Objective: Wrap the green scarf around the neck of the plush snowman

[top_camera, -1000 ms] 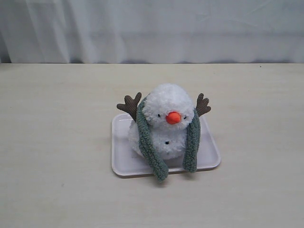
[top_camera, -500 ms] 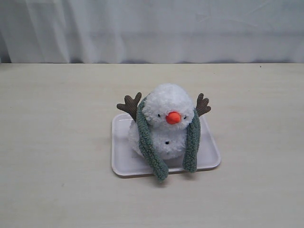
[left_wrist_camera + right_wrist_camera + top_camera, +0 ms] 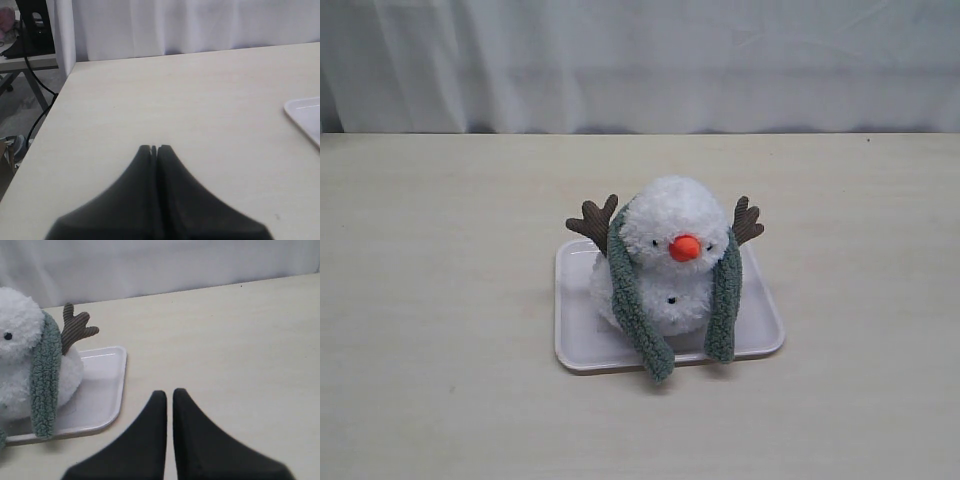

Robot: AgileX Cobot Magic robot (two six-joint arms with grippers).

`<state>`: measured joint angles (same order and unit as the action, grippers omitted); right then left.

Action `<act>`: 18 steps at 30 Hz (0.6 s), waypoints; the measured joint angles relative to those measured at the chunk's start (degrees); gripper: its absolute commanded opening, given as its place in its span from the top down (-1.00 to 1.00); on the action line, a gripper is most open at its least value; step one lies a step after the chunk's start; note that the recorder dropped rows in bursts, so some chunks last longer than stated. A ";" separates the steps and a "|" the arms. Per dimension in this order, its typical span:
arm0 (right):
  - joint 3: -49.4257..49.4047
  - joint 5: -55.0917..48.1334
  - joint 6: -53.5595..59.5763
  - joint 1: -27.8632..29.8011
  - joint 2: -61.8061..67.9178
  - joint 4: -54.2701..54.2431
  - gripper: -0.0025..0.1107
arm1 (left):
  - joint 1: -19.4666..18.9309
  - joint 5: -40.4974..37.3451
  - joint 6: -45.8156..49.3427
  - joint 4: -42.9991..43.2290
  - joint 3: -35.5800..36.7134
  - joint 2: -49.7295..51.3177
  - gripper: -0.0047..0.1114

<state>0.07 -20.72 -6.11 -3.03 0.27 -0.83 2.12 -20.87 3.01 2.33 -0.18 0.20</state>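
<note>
Closest, in the wrist views: left gripper (image 3: 154, 148) pressed tight together above the table (image 3: 150, 90); right gripper (image 3: 170, 392) nearly closed, a thin slit between the fingers, pinching nothing. Farther out, on the white tray (image 3: 572, 340): plush snowman (image 3: 670, 215) upright, green scarf (image 3: 636, 310) draped behind the snowman's neck (image 3: 670, 274), both ends hanging down the front, uncrossed, one lapping over the tray's near rim. Beyond, white curtain (image 3: 640, 60).

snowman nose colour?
The plush snowman has an orange nose; exterior view shows it best.
</note>
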 measured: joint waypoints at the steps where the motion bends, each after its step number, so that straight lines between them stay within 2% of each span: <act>1: 0.00 0.00 0.38 0.00 0.00 0.04 0.88 | 0.00 0.00 0.00 0.00 0.00 0.00 0.92; 8: 0.00 0.21 10.35 0.00 0.00 7.01 0.88 | 0.00 0.00 0.00 0.00 0.00 0.00 0.92; 18: 0.00 3.03 3.68 0.00 0.00 7.11 0.88 | 0.00 0.00 0.00 0.00 0.00 0.00 0.92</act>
<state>0.07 -17.70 -2.43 -3.03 0.27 6.28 2.12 -20.87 3.01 2.33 -0.18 0.20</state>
